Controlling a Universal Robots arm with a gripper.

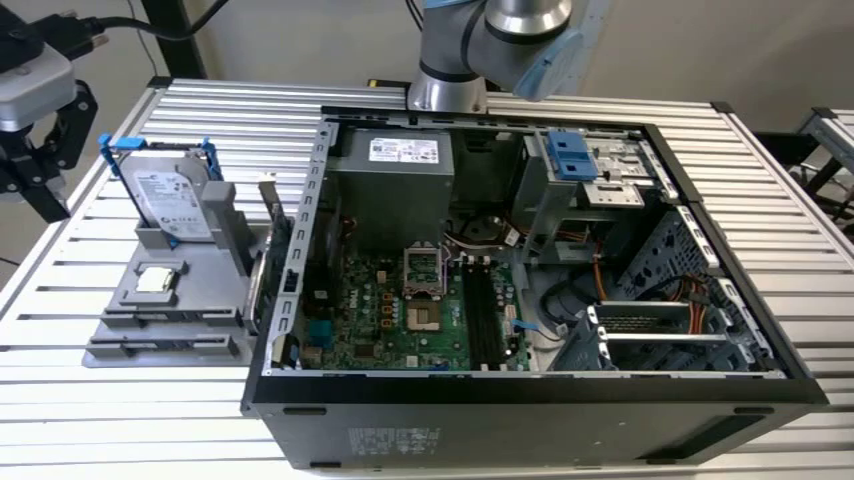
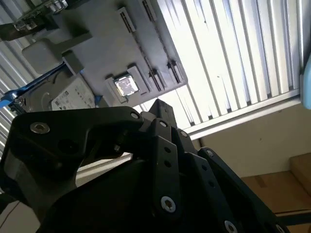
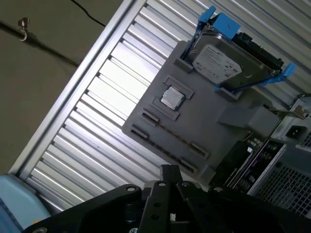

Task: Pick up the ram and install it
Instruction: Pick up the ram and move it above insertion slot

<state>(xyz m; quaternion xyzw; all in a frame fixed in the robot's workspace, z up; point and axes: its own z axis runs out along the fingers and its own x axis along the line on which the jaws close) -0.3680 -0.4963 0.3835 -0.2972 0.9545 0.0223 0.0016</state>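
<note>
My gripper [image 1: 40,150] hangs at the exterior view's far left, beyond the table edge and left of the grey holder [image 1: 127,300]. In both wrist views its fingertips [image 3: 170,171] [image 2: 159,108] meet, shut, with nothing showing between them. They sit above the slatted table, a short way off the holder's near edge [image 3: 146,145]. A thin dark line [image 3: 171,134] runs between each pair of end clips on the holder. I cannot tell whether either line is the ram seen edge-on. The motherboard's long black slots [image 1: 481,315] lie inside the open case.
The holder also carries a silver hard drive with blue rails [image 1: 174,200] [image 3: 218,63] and a small square chip [image 1: 156,280] [image 3: 172,98]. A card with a metal bracket [image 1: 271,235] stands between the holder and the case wall [image 1: 300,270]. The arm's base [image 1: 447,90] stands behind the case.
</note>
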